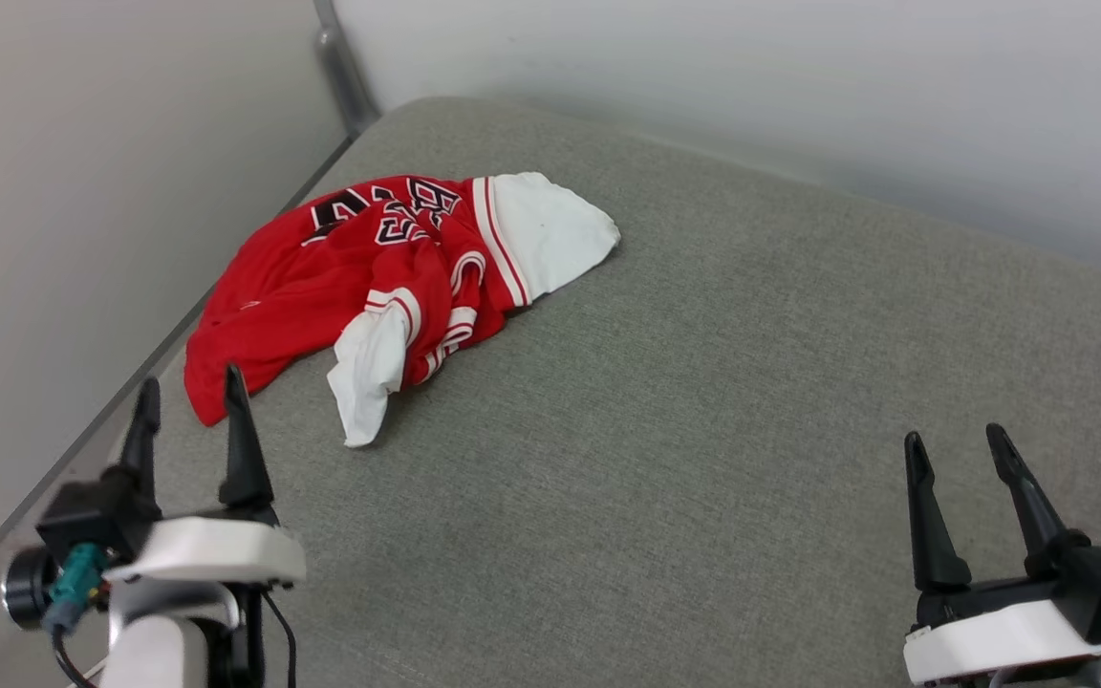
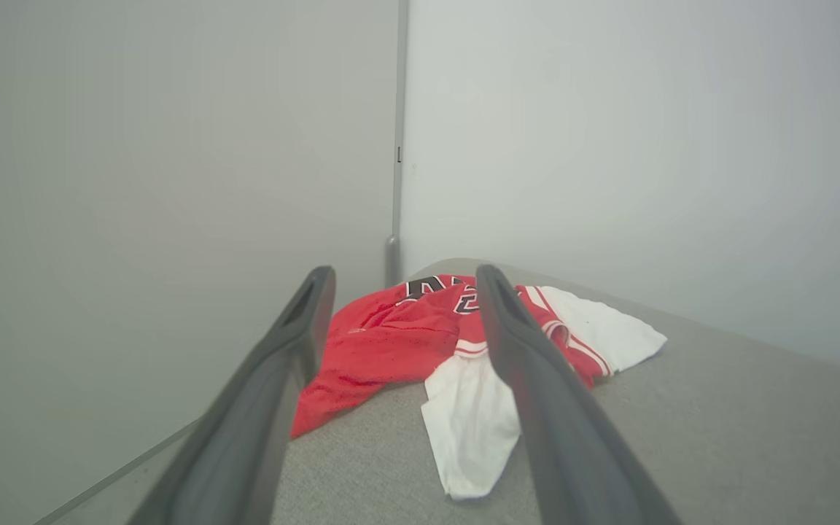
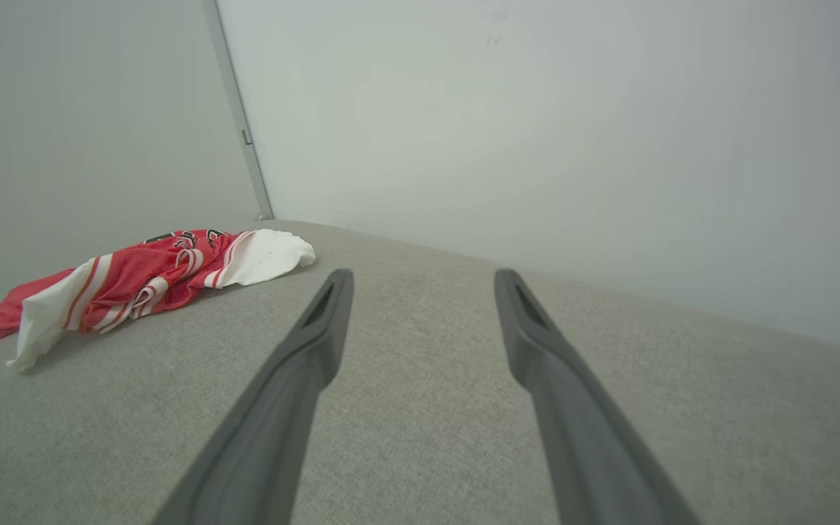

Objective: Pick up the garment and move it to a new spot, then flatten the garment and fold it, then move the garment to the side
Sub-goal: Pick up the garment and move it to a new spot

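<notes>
The crumpled red basketball jersey (image 1: 321, 277) lies just beyond the left gripper (image 1: 189, 377), jaws wide and empty (the right gripper (image 1: 952, 433), equally spread, is well apart).

The head view looks from above, forward and down on the grey fabric surface (image 1: 703, 382), with the garment (image 1: 321, 287) at 11 o'clock. The left wrist view sits low behind the left gripper (image 2: 403, 273) and faces the garment at 12 o'clock, quite near. The right wrist view, equally low, has the garment at 10 o'clock, further off. All three views share the garment and the wall corner (image 3: 245, 138).
</notes>
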You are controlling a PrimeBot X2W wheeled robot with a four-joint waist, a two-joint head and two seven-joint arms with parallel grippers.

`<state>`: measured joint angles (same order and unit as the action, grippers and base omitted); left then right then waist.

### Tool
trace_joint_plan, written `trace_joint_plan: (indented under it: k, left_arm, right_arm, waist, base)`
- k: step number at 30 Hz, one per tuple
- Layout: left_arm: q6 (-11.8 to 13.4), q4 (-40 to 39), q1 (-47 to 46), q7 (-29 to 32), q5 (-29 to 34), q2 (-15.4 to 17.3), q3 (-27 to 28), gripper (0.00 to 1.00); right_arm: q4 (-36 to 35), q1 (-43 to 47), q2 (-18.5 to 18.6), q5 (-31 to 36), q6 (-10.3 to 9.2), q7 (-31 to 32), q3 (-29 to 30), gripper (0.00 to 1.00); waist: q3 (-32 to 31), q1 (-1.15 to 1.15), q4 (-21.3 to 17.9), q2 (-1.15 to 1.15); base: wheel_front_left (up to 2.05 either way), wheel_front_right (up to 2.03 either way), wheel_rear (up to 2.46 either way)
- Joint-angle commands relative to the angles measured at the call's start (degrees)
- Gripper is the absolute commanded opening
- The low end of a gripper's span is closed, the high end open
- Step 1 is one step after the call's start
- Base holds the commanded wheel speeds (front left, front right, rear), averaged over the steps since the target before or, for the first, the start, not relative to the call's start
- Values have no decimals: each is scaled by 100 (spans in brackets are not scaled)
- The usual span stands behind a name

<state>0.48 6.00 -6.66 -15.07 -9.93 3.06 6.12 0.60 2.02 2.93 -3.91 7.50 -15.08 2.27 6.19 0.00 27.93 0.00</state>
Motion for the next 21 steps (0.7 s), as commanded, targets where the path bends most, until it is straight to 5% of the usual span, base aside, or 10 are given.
trace_joint_plan:
  k: [1, 10, 16, 21]
  left_arm:
    - [-75, 20, -228, -15, 23, 42, 73, 100]
    - [-662, 666, -2244, -15, -122, 623, 673, 100]
    - [-774, 1503, -3440, 149, -420, 1283, 429, 100]
    - [-777, 2090, -4249, 1174, -805, 2029, -197, 100]
  right_arm:
    - [-46, -122, -9, 53, -2, -14, 19, 100]
    - [-346, -565, -9, 484, -2, -13, 162, 100]
    - [-627, -804, -9, 672, -2, -14, 257, 100]
    - [-857, -972, -9, 806, -2, -14, 329, 100]
  waist:
    - [175, 0, -133, 0]
    - [1191, 0, -658, 0]
    - [1755, 0, -924, 0]
    - [2154, 0, -1104, 0]
  base:
    - [0, 0, 0]
    - [0, 0, 0]
    - [0, 0, 0]
    - [0, 0, 0]
